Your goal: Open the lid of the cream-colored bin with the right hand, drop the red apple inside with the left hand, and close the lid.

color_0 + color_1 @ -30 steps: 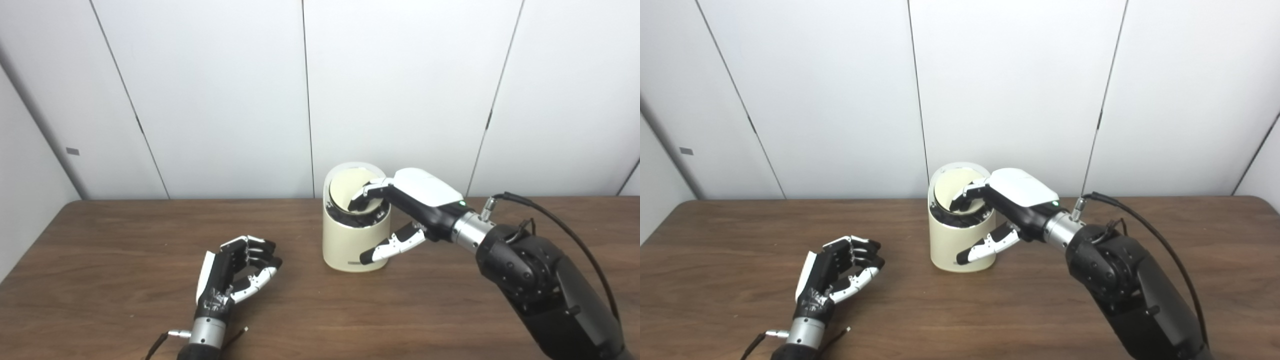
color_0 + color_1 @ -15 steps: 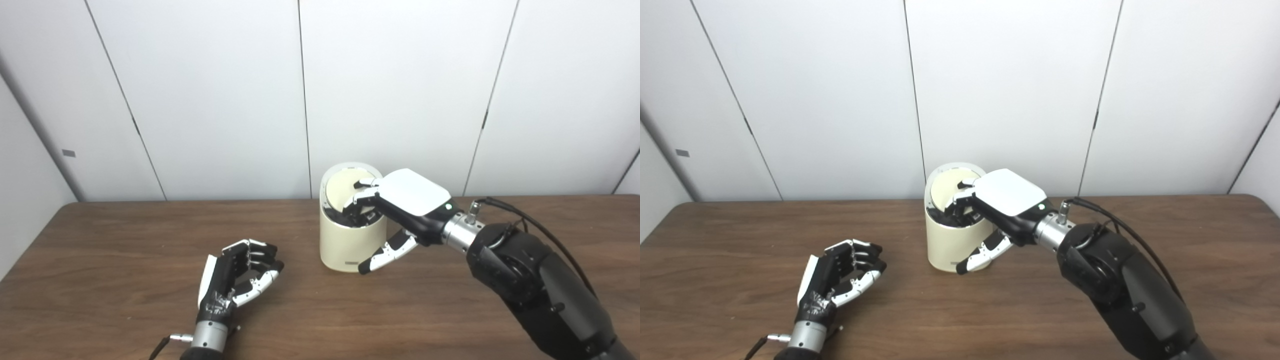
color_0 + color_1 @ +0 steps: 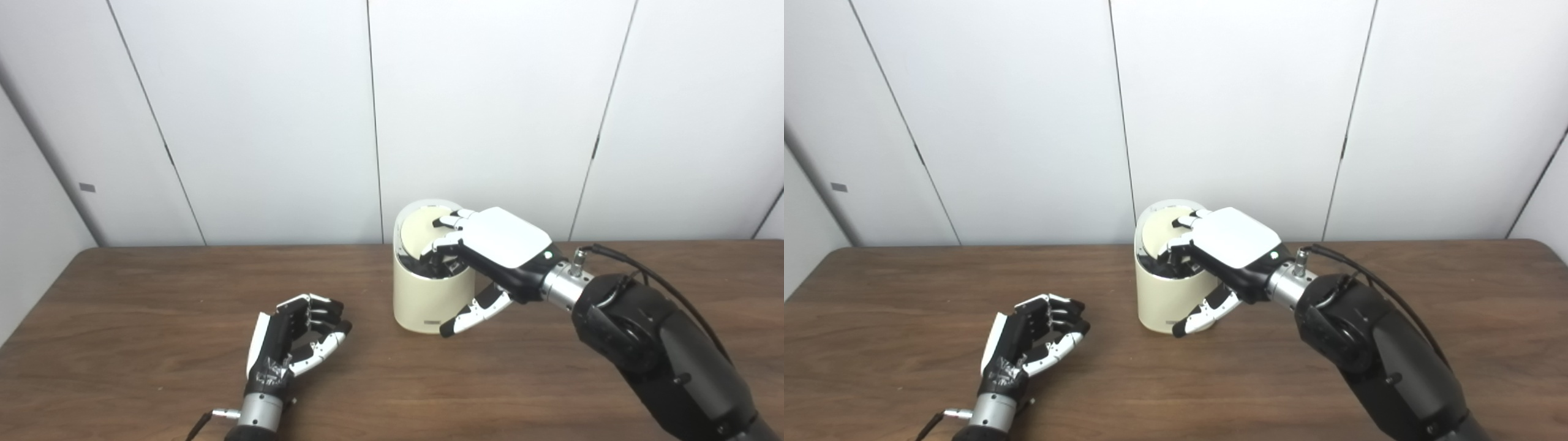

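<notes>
Lid [image 3: 421, 231] of the cream-colored bin [image 3: 425, 303] tipped up at the rear of the mouth, pale inner face turned toward the camera, dark opening showing below it. Stands upright near the middle of the table [image 3: 153, 306], close to the far edge.

Right hand [image 3: 499, 245] right over that opening, reaching in from the right with the white back uppermost. Fingers [image 3: 450, 220] bent downward against the lid's face and into the mouth; thumb [image 3: 471, 312] splayed well apart, hanging down the bin's front wall. Cannot tell whether the fingers hook the lid or merely press on it. Lid directly ahead of the fingertips, hinge side away from the robot, so probably a matter of drawing it forward and down to close.

Left hand [image 3: 294, 340] held just above the table well to the left of the bin and nearer the robot, palm turned toward the bin, fingers loosely curled around nothing. Clearly the nearer hand; likely just waiting.

Red apple nowhere in sight: not on the table, not in either hand. Possibly inside the bin already, though the interior is too dark and too covered by the fingers to confirm.

Dark wood-grain tabletop, flat and bare around the bin, with free space on all sides. Plain white panelled wall [image 3: 245, 122] behind.
</notes>
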Robot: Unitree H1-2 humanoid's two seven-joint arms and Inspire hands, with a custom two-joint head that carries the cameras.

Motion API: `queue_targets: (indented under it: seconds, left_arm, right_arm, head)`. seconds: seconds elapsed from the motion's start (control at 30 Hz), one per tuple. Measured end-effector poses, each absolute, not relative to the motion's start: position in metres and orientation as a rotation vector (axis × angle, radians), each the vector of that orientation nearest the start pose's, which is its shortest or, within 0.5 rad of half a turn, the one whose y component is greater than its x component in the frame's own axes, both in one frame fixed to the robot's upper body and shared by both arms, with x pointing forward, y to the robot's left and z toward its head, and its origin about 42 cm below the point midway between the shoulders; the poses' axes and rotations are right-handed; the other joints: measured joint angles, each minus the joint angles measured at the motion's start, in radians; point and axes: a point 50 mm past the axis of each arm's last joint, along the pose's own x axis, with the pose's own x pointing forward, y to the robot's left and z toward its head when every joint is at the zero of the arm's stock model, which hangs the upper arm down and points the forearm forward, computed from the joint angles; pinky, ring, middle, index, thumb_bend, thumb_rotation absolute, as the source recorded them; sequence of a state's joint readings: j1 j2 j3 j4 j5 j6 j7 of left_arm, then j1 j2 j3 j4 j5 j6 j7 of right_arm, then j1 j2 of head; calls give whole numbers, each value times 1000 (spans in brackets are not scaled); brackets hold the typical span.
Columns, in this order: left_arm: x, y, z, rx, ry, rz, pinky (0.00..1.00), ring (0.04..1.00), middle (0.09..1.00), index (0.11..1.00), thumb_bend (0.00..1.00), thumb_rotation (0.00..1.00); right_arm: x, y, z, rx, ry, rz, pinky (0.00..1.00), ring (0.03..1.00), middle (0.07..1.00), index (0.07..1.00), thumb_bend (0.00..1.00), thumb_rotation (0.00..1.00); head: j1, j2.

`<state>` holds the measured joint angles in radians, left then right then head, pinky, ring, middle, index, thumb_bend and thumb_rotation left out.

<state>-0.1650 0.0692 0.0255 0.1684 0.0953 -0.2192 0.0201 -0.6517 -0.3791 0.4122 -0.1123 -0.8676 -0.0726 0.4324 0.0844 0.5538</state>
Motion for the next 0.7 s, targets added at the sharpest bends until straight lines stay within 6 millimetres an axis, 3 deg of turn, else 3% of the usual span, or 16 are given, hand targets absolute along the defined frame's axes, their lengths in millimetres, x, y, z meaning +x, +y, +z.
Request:
queue_targets:
  seconds: [0.7]
  left_arm:
    - [334,226,115,143,-215,-23,497,570,627,497,509,39]
  right_arm:
    - [416,-141,312,-1464,-617,491,897,910,746,752,651,529]
  head:
    - [-2,11]
